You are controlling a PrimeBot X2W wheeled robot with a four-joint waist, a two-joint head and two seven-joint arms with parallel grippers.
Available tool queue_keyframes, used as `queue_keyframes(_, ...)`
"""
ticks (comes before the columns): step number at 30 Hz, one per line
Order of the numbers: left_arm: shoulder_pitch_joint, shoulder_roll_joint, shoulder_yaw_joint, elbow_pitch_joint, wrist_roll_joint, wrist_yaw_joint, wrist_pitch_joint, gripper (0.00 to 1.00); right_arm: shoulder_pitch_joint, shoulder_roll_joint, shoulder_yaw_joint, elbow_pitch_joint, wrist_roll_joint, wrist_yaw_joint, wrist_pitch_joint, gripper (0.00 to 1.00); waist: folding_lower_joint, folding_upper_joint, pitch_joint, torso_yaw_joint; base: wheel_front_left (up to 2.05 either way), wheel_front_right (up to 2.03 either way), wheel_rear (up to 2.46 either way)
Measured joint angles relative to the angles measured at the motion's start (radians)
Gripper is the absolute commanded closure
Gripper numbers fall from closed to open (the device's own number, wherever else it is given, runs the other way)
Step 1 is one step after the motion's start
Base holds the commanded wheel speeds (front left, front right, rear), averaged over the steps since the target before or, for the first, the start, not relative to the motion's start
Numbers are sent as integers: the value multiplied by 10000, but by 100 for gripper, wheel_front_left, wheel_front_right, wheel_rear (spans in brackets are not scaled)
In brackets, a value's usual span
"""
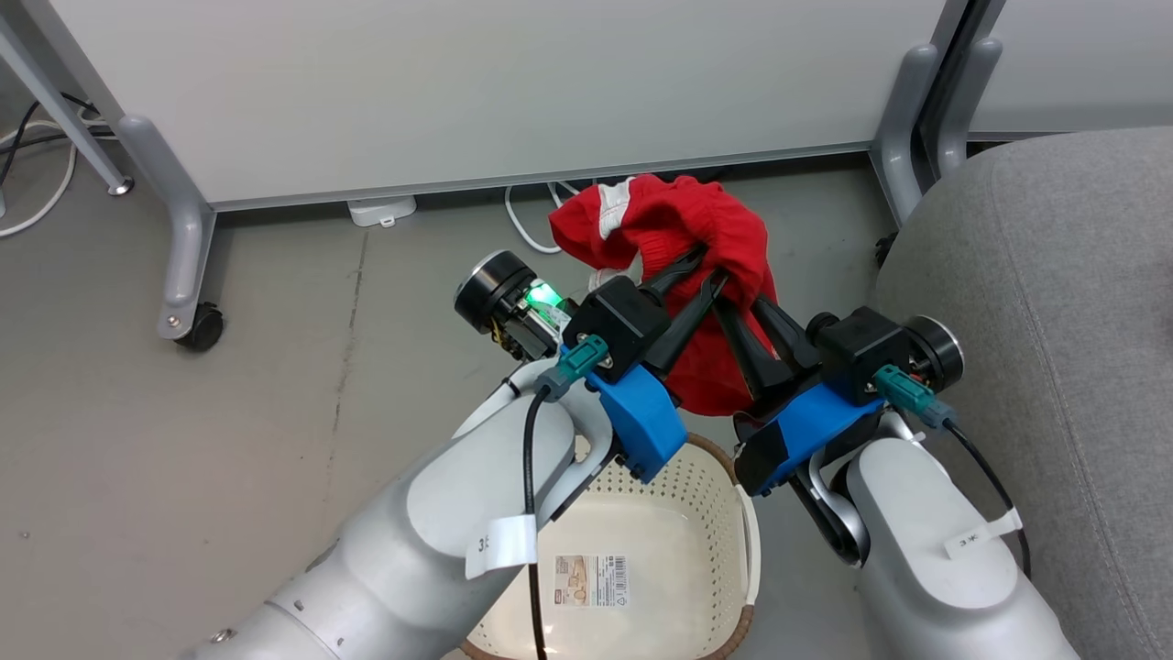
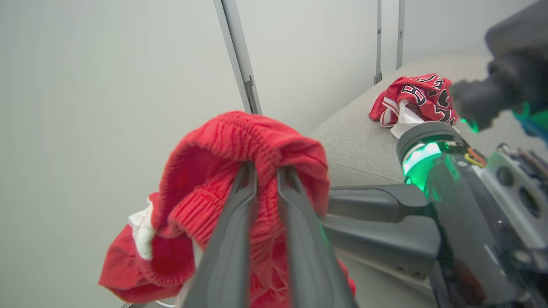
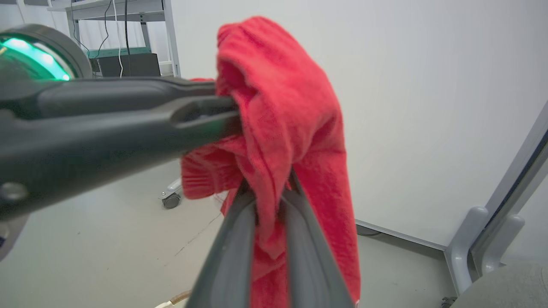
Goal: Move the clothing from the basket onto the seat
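Rightward, grey seat [image 1: 1054, 321] stands near white partition panels [image 1: 513, 82].

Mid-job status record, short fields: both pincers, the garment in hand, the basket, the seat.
left pincer: shut on the red garment
right pincer: shut on the same red garment, close beside the left pincer
red garment: held in the air, out of the basket, bunched over both pincers
basket: on the floor below the arms; its bottom shows a label, no clothing in the visible part
seat: on the robot's right; another red jersey lies on it
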Motion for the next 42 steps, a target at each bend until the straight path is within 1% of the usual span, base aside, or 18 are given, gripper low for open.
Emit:
queue_keyframes(1,0,-2,17,12,0,12,0,58,0,0,-17,-17,21,0,-2,100,0,0,11,-2,0,0,0)
queue_keyframes(2,-1,-2,25,23,0,13,0,0,0,0,-36,-36,63,0,0,100,0,0,20,-5,0,0,0)
queue_keyframes(15,-5,-10,73,48,180,56,0,0,1,2,-416,-182,151,0,0,100,0,0,214,-154,0,0,0)
queue_keyframes(24,-3,0,86,61,272,56,0,0,106,8,-1225,-510,38,0,0,100,0,0,408,-589,0,0,0)
queue_keyframes(32,-9,25,38,96,357,21,0,0,331,8,-2073,-848,-209,0,0,100,0,0,680,-1191,0,0,0)
queue_keyframes(42,-148,52,-222,205,493,-38,0,0,535,10,-2617,-1273,-311,0,0,100,0,0,1142,-2268,0,0,0)
